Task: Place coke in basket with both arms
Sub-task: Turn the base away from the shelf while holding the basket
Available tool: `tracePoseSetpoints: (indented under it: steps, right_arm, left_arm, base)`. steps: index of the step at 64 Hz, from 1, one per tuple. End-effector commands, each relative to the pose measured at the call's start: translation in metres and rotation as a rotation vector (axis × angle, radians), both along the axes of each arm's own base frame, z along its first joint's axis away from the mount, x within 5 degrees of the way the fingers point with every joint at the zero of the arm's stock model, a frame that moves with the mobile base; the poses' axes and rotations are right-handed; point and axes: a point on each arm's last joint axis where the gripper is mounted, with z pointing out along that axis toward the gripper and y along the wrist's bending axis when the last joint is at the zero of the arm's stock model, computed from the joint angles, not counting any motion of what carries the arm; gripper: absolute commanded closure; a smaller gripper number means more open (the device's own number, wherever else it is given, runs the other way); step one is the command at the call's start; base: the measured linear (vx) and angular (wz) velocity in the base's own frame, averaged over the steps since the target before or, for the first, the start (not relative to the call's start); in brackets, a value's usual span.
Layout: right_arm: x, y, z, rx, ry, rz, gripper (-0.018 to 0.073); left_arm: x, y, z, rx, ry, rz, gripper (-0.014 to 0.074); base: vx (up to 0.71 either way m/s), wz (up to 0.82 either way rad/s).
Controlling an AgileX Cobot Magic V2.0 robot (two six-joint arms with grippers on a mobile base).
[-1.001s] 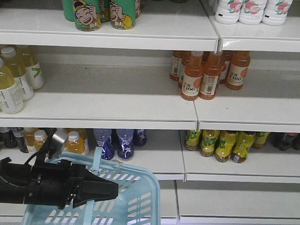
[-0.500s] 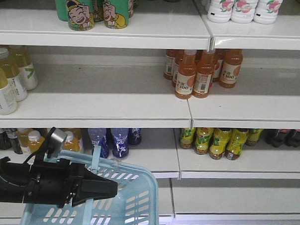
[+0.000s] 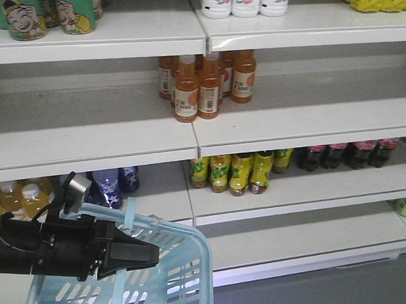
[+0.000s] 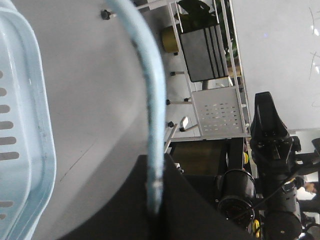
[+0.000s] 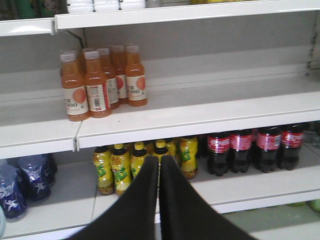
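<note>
Under shelves [image 3: 292, 122], basket [image 3: 183, 286] cropped, left tool [image 3: 151, 253] gripping its handle [image 4: 150, 100]

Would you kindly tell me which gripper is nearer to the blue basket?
Left. The left gripper is shut on the handle of the basket, directly above it. The right gripper, jaws shut and empty, points at the yellow bottles, not touching the basket.

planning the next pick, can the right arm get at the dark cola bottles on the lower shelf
Not from here; the base must drive closer. The cola bottles stand at the open front of the shelf with nothing before them, just right of where the right arm's fingers point. Those fingers are shut together, so they must open first.
</note>
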Motion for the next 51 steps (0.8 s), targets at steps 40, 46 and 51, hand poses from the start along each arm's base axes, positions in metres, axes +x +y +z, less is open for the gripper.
tracePoseSetpoints:
  steps: [40,46,51]
  right_arm:
    - [-0.0008,0.0004,0.0044,-0.008,-0.085,0.005,0.0568]
    - [-0.0008,0.0004,0.0044,-0.008,-0.085,0.005,0.0568]
    - [-0.0008,0.0004,0.0044,-0.008,-0.085,0.005,0.0568]
  left_arm:
    - [0.0026,-0.004,0.0224,-0.131,-0.047,0.021,0.0603]
    - [0.0026,-0.004,0.0224,-0.131,-0.047,0.021,0.0603]
    - [0.0026,-0.004,0.0224,-0.131,-0.047,0.021,0.0603]
  base:
    - [-0.08,-0.45]
    - [-0.08,-0.47]
    - [-0.08,-0.48]
